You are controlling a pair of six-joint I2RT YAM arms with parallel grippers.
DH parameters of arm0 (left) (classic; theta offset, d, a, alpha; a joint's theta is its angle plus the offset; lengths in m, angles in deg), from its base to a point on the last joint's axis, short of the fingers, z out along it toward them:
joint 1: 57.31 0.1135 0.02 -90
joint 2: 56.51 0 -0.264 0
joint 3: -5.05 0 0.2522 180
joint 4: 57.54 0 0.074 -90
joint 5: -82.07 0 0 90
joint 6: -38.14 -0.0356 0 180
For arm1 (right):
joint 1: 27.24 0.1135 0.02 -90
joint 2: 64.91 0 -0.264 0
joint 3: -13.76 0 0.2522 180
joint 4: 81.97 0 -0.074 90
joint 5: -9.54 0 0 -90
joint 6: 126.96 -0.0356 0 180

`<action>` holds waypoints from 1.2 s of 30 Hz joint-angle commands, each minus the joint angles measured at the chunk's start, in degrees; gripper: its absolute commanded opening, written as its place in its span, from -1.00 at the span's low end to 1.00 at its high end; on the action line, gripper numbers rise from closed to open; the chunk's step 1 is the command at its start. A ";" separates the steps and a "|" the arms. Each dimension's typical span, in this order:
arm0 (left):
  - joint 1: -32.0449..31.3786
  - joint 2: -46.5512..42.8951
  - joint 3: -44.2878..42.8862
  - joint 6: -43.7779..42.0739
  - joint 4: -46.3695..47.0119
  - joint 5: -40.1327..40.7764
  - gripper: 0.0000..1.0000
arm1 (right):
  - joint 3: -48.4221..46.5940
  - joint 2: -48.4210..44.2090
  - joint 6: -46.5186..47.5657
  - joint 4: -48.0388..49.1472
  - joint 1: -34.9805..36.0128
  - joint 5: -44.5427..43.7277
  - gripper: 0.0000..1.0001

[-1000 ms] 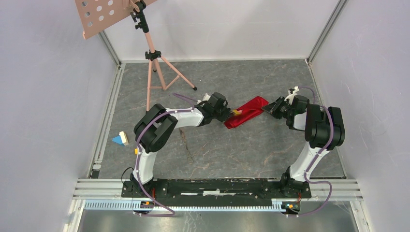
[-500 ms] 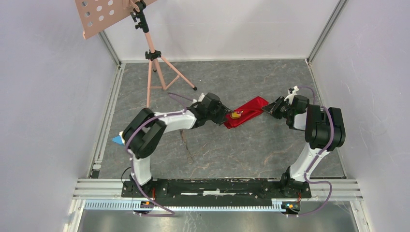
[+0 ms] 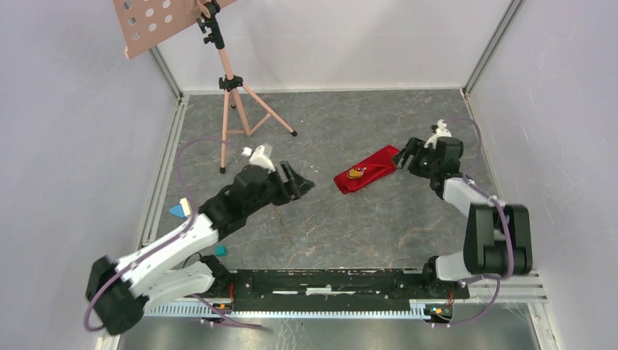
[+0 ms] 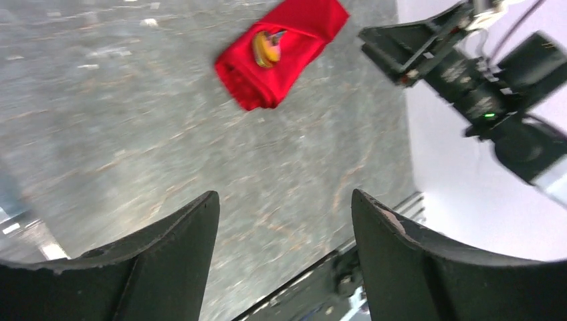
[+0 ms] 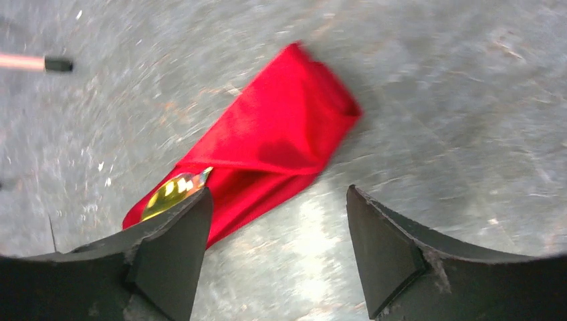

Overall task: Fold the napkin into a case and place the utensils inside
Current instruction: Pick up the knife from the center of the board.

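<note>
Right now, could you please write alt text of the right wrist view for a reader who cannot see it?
A narrow red napkin case lies on a grey marbled table, with a gold spoon bowl showing at its lower-left end. The right gripper, open and empty, frames the bottom of the picture.

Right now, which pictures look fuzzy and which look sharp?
Top external view: evenly lit, the table and red case crisp but the moving arms blurred. Left wrist view: floor streaky and blurred. Right wrist view: smeared too, with the gold spoon bowl glinting brightly.
</note>
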 commanded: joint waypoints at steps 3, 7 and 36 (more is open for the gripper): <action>0.09 -23.90 3.58 -13.62 -22.65 15.37 0.60 | -0.71 -13.54 8.03 -15.48 24.78 -20.79 0.70; 0.09 -35.74 2.83 -14.43 -28.59 20.95 0.63 | -5.89 -9.09 4.69 -18.06 43.27 -24.81 0.71; 0.14 -52.74 -4.66 -17.49 -41.14 31.00 0.64 | -56.92 41.80 4.52 -51.60 72.81 -29.03 -0.40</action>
